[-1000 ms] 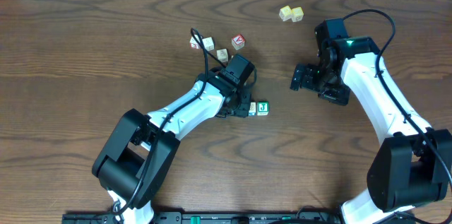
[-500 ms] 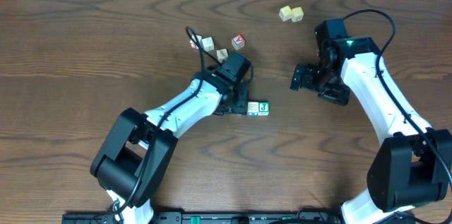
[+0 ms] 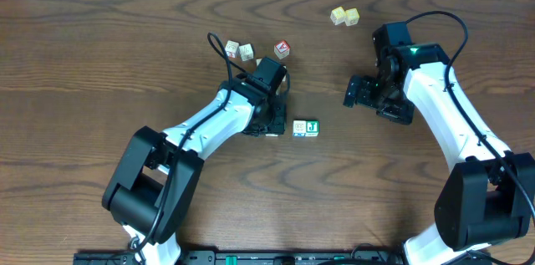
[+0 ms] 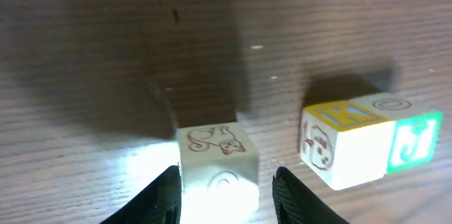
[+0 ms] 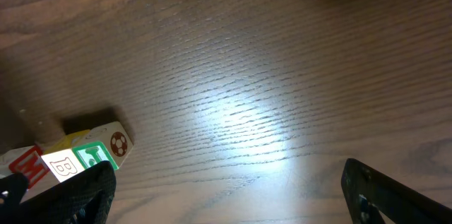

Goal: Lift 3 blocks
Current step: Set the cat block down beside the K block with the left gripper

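A cream block (image 4: 219, 159) with a red drawing on top sits between the fingers of my left gripper (image 4: 226, 197). The left finger lies against it and a narrow gap shows at the right finger, so the gripper is open. To its right a pale block (image 4: 332, 146) with blue marks touches the green block (image 4: 413, 143). In the overhead view my left gripper (image 3: 269, 129) stands just left of the pale block (image 3: 300, 128) and the green block (image 3: 312, 128), hiding the cream one. My right gripper (image 3: 358, 94) hangs wide open and empty, right of them. The green block (image 5: 92, 157) shows by its left finger.
A red-faced cube (image 3: 282, 48) and two small cubes (image 3: 239, 49) lie behind the left arm. Two pale-yellow cubes (image 3: 343, 16) sit at the back, near the right arm. The brown wooden table (image 3: 84, 89) runs to a white edge at the far side.
My left gripper has moved left, away from the pale and green blocks, leaving a small gap to them. The right arm has not moved.
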`<state>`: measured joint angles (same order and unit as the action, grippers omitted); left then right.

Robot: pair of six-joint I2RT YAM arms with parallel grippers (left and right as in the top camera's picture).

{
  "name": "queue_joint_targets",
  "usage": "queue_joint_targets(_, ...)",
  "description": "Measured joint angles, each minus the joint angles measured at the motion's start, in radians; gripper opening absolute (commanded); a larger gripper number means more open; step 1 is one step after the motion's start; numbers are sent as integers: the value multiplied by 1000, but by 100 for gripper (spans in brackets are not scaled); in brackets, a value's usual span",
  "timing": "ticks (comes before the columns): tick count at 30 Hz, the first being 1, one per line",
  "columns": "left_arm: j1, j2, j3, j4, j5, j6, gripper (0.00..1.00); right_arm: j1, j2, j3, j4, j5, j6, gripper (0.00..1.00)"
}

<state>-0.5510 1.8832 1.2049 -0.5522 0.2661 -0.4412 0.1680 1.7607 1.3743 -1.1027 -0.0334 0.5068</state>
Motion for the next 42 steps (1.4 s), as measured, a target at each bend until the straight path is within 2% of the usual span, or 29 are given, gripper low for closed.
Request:
queue_joint_targets(6,40,0,0,-10,54,0,40,0,0,0,0,0,0,99)
queue_joint_targets(25,5,0,0,0,68,-32,40,0,0,0,0,0,0,99)
queue_joint_targets(42,-43,0,0,30,-30,-87,40,0,0,0,-5,0,0,99)
